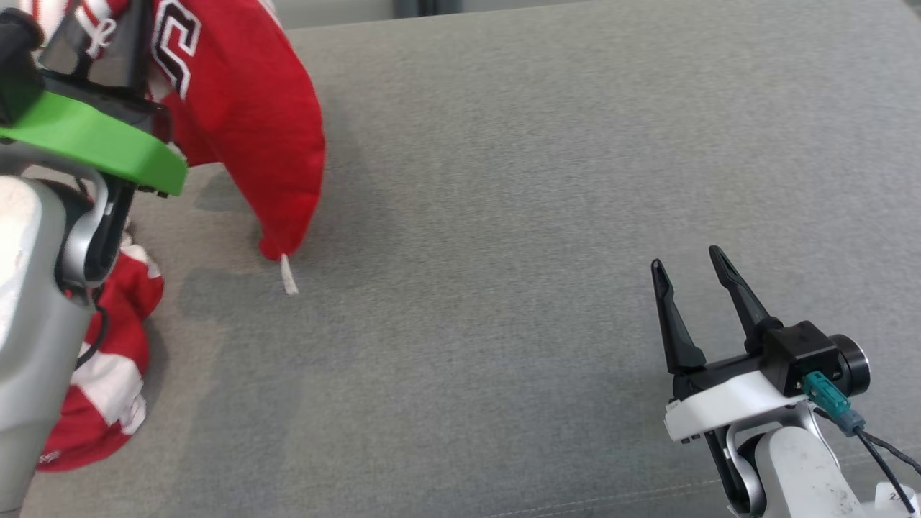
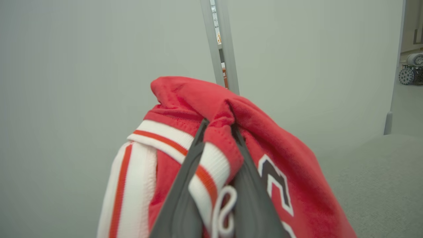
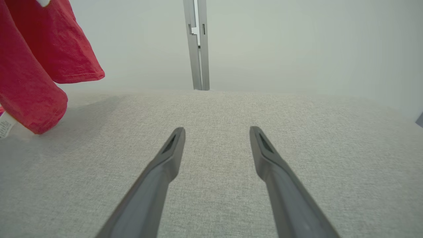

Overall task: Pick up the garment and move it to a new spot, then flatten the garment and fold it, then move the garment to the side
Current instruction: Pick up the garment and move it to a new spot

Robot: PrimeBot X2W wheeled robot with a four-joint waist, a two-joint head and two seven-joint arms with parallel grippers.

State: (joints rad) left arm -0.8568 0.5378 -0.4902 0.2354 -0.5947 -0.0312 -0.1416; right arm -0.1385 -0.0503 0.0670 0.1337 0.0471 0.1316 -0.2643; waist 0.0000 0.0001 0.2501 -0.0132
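Red jersey cloth, soft and limp, makes up the garment (image 1: 245, 122), trimmed with ribbed white-and-orange bands and a black, white-edged numeral. It hangs in a drooping fold from the left tool (image 2: 218, 130), whose two long dark fingers are closed on a bunched ridge of fabric beside the striped band and a white cord loop (image 2: 226, 201). The garment is over the far left corner of the grey woven surface (image 1: 504, 216). A separate red-and-white garment lies heaped at the left edge, and a small white label (image 1: 289, 276) dangles from the hanging tip just above the weave. The right tool (image 1: 685, 257) is near the near right corner with its fingers spread wide and nothing between them. By my reading this is the first step, the pick-up, with the carry to a new spot not yet done. The next move probably calls for swinging the cloth toward the middle and setting it down so it can be spread flat.
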